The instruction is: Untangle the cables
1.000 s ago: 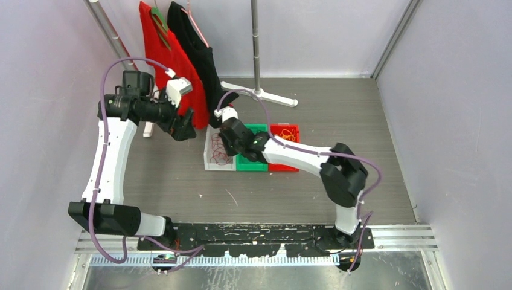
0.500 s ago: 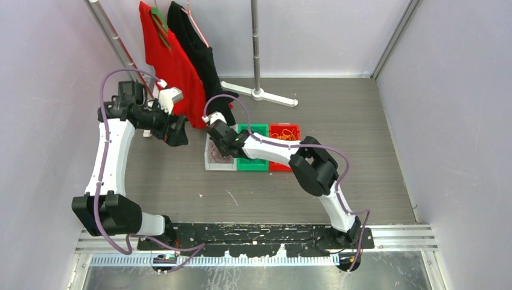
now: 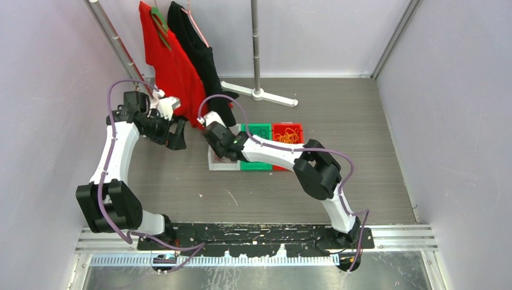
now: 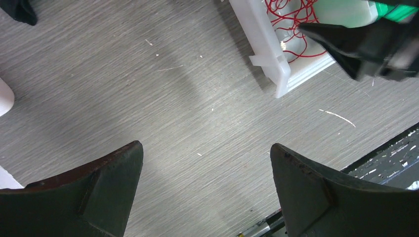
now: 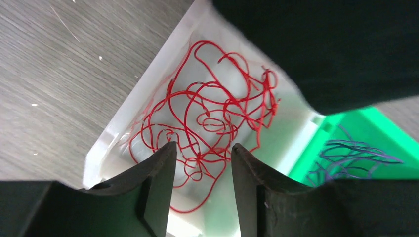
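Observation:
Red cable (image 5: 212, 111) lies as a loopy wad in the white tray (image 5: 123, 128). My right gripper (image 5: 202, 148) hovers just above it, open, with strands showing below the gap and nothing clamped. Purple cable (image 5: 351, 153) sits in the green tray (image 5: 390, 133) next to it. From above, the orange cable (image 3: 291, 134) fills the red tray (image 3: 300, 128), and the right gripper (image 3: 222, 152) covers most of the white tray (image 3: 215, 165). My left gripper (image 4: 205, 148) is wide open over bare floor, left of the white tray (image 4: 269, 59), holding nothing.
A red garment (image 3: 172, 63) and a black garment (image 3: 202, 54) hang from a rack behind the trays, close to the left arm. The stand's white base (image 3: 259, 93) lies farther back. Walls close in on both sides; a metal rail (image 3: 253, 232) runs along the near edge.
The right gripper stayed above the white tray and opened its jaws. The left arm drew down and back, still open.

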### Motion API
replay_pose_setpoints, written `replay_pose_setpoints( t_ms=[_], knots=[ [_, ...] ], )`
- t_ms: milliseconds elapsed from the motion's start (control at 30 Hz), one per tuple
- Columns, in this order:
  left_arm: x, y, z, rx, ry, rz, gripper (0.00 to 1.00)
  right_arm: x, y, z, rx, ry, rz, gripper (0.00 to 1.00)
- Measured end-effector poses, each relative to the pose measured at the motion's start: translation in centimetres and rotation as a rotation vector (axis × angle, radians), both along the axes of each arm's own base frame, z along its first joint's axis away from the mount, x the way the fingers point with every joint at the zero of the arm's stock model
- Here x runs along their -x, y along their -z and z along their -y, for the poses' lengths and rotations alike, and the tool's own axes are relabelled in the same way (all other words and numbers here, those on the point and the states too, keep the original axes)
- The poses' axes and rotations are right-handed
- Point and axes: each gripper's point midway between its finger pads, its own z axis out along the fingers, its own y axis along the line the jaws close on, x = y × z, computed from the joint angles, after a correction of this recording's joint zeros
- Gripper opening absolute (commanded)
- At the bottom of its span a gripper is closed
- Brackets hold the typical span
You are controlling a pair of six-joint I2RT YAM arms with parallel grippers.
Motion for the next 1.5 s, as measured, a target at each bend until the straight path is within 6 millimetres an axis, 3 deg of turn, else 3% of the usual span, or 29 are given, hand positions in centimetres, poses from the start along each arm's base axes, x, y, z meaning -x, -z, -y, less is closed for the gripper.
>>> replay_pose_setpoints(
  t_ms=[100, 200, 400, 533, 600, 733, 800, 900, 1000, 1067, 1133, 1300, 1500],
  knots=[
    [-0.2, -0.2, -0.2, 0.0, -0.011, 0.02, 0.99, 0.2, -3.1, 0.5, -0.039, 0.007, 0.03, 0.71],
    [-0.1, -0.4, -0.1, 0.008, -0.034, 0.052, 0.99, 0.6, -6.7, 1.9, -0.081, 0.029, 0.072, 0.99],
    [0.7, 0.3, 0.4, 0.041, -0.085, 0.099, 0.99, 1.8, -12.4, 5.4, -0.159, 0.076, 0.156, 1.0],
    [0.1, 2.3, 0.6, 0.074, -0.13, 0.139, 0.99, 2.9, -13.8, 10.4, -0.241, 0.147, 0.2, 1.0],
    [-0.1, 4.9, 0.8, 0.103, -0.156, 0.148, 1.0, 3.0, -13.3, 15.6, -0.27, 0.244, 0.216, 1.0],
    [0.6, 10.5, 1.2, 0.141, -0.209, 0.129, 1.0, 2.0, -11.7, 29.5, -0.278, 0.614, 0.331, 1.0],
    [0.2, 12.4, 1.1, 0.149, -0.234, 0.156, 1.0, 2.8, -10.4, 35.5, -0.229, 0.779, 0.421, 1.0],
    [-0.7, 13.8, 0.6, 0.144, -0.272, 0.219, 1.0, 4.9, -7.1, 41.7, -0.149, 0.919, 0.542, 1.0],
    [-2.5, 12.8, -0.2, 0.137, -0.315, 0.306, 0.99, 6.8, -3.5, 47.6, -0.041, 1.112, 0.541, 1.0],
    [-3.6, 11.9, -0.6, 0.134, -0.335, 0.373, 1.0, 6.8, -2.9, 49.6, -0.024, 1.198, 0.543, 1.0],
    [-4.3, 11.3, -1.0, 0.137, -0.36, 0.437, 0.99, 5.9, -2.3, 50.3, -0.027, 1.237, 0.553, 1.0],
    [-4.6, 11.2, -1.0, 0.176, -0.397, 0.536, 0.99, 3.8, 1.3, 50.1, -0.02, 1.206, 0.493, 1.0],
    [-4.9, 12.7, -0.9, 0.19, -0.422, 0.567, 1.0, 1.4, 2.5, 49.5, -0.11, 1.154, 0.494, 1.0]
  ],
)
